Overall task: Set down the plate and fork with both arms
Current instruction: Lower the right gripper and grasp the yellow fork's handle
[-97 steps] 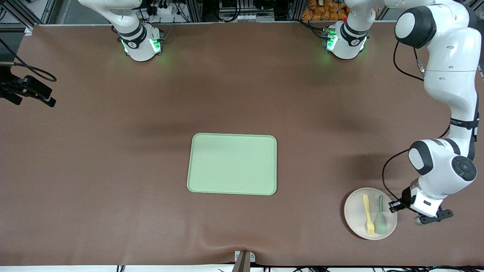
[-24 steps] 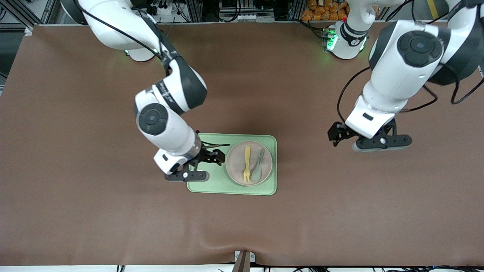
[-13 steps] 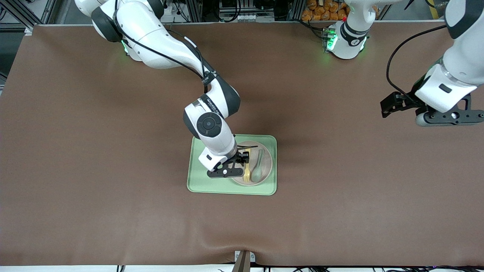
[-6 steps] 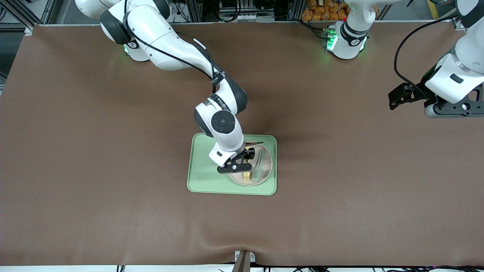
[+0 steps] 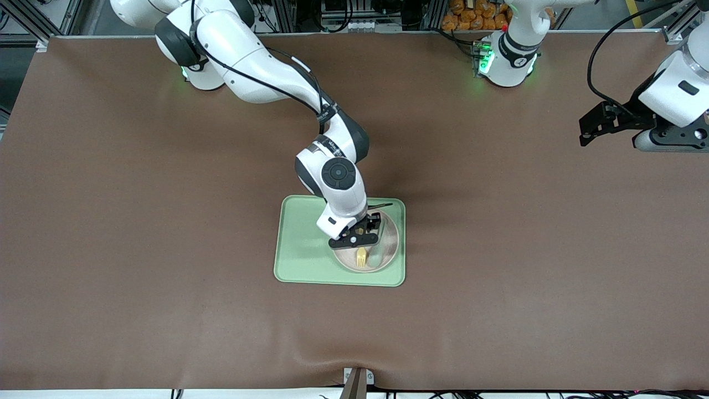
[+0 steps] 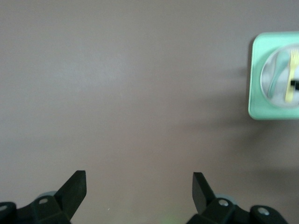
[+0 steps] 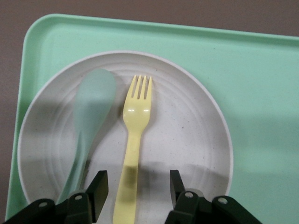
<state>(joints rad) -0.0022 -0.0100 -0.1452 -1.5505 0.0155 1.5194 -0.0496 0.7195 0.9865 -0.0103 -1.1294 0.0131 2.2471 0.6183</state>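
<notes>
A: Brown covering runs over the whole worktop (image 5: pixel 138 249), and starting at the right arm's end, that arm reaches out from its base to the light-green tray (image 5: pixel 302 252) in the middle.

B: Where is the right gripper (image 7: pixel 136 189) exactly?

A: Low over the plate (image 7: pixel 187 140), its fingers (image 7: pixel 99 186) spread on either side of the fork's handle. There is a gap between each finger and the handle, so nothing is pinched.

B: And the plate itself?

A: It rests on the tray, at the tray's end toward the left arm. The pale-yellow fork (image 7: pixel 133 140) lies flat in it, tines toward the front camera. A pale green spoon (image 7: pixel 88 121) lies in the plate just beside the fork, on the side toward the left arm's end, roughly parallel to it.

B: Do the fork and spoon touch?

A: No, a narrow strip of plate shows between them.

B: Then the left arm?

A: It waits high over bare worktop at its own end, well apart from the tray. The left gripper (image 6: pixel 139 189) is spread wide and holds nothing; its wrist view shows only brown surface between the fingers, with the tray small in the distance.
</notes>
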